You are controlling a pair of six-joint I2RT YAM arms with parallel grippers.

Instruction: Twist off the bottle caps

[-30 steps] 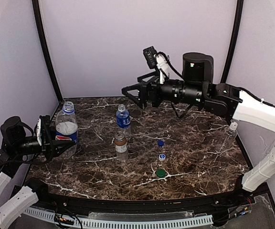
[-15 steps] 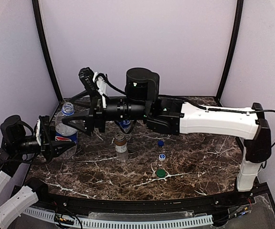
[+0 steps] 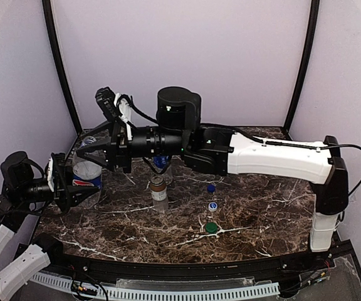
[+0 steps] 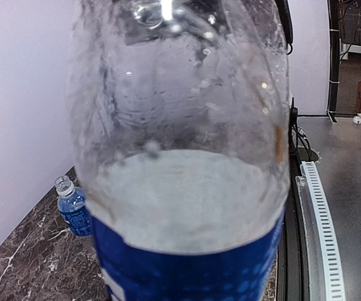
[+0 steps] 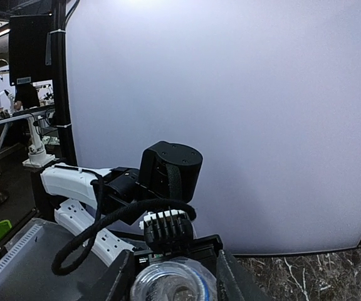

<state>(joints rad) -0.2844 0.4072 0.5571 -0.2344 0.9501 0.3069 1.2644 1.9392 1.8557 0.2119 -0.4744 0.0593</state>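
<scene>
A large clear bottle point(image 3: 88, 178) with a blue label stands at the table's left, and my left gripper point(image 3: 83, 186) is shut on its body. That bottle point(image 4: 180, 207) fills the left wrist view and hides the fingers there. My right gripper point(image 3: 83, 152) reaches across to the bottle's top point(image 5: 171, 287), a clear round rim with a blue ring. Its fingers point(image 5: 119, 283) stand close on either side; contact is unclear, and so is whether a cap sits there. Three loose bottle caps lie on the table: blue point(image 3: 211, 187), blue with white top point(image 3: 213, 205), dark green point(image 3: 211, 227).
A short brown bottle point(image 3: 159, 193) stands mid-table, uncapped. A small blue-labelled bottle point(image 3: 162, 162) behind it is partly hidden by my right arm; this bottle point(image 4: 74, 210) also shows in the left wrist view. The right arm point(image 3: 274, 157) spans the table's back half. Flat walls stand at the table's back and sides.
My right arm has swung left across the table to the top of the large bottle, and its jaws have narrowed from wide open. The left gripper and bottle have stayed put.
</scene>
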